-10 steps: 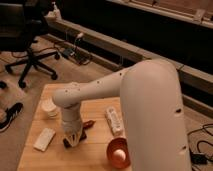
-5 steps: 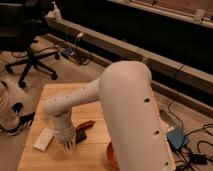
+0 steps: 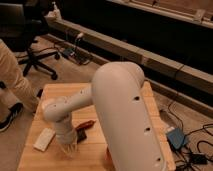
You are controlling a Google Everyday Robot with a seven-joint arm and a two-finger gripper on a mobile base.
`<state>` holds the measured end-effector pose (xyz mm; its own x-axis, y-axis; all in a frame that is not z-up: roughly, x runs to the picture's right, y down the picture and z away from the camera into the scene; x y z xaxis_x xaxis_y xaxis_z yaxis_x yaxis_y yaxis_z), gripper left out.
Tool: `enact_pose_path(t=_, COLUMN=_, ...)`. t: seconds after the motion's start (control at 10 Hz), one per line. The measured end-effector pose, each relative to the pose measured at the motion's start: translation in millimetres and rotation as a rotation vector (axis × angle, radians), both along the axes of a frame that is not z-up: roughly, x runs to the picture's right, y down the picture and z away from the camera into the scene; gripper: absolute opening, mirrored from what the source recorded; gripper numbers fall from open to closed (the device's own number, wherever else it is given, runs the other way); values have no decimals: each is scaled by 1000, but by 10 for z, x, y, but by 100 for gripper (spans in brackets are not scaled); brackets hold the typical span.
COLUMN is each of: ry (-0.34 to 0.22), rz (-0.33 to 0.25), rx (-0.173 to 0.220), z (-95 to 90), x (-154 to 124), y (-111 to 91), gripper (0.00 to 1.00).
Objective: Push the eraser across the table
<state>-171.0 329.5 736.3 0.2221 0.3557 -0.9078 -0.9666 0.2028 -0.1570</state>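
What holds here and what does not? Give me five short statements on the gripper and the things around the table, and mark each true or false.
1. The gripper is low over the table, between the white pad and the reddish-brown object. True.
2. The white pad lies right of the reddish-brown object in the picture. False: it lies to its left, near the table's left edge.
3. The gripper is wide open. False: it is shut.
4. An office chair stands on the floor beyond the table. True.
5. Nobody is near the table. False: a person's leg in light trousers shows at the left edge.
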Motion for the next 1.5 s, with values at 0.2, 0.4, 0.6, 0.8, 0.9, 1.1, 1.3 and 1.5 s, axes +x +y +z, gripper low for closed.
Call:
enact_pose_path(t=0.2, ry=21, rz=27, rx=29, z=74, x=12, y=-35, gripper=0)
enact_pose_path(t=0.4, ry=29, rz=62, rx=68, z=146, x=6, y=-148, gripper=0)
enact_pose_path(t=0.6, ry=30, rz=79, rx=92, z=202, x=5, y=-222, gripper=0)
enact_pose_path(t=0.8, ry=23, rz=81, rx=98, z=276, x=6, y=-204, gripper=0)
enact_pose_path(t=0.9, ry=14, rz=77, rx=103, z=323, x=-6, y=-187, gripper=0)
enact_pose_path(t=1.1, ry=-7, rz=76, rx=128, z=414, x=-49, y=-206, gripper=0)
enact_pose_path(t=1.3, ry=-27, rz=74, rx=189, z=508, x=-107, y=-303, gripper=0)
enact_pose_path(t=1.5, ry=-30, rz=59, rx=246, z=555, x=-106, y=-401, gripper=0)
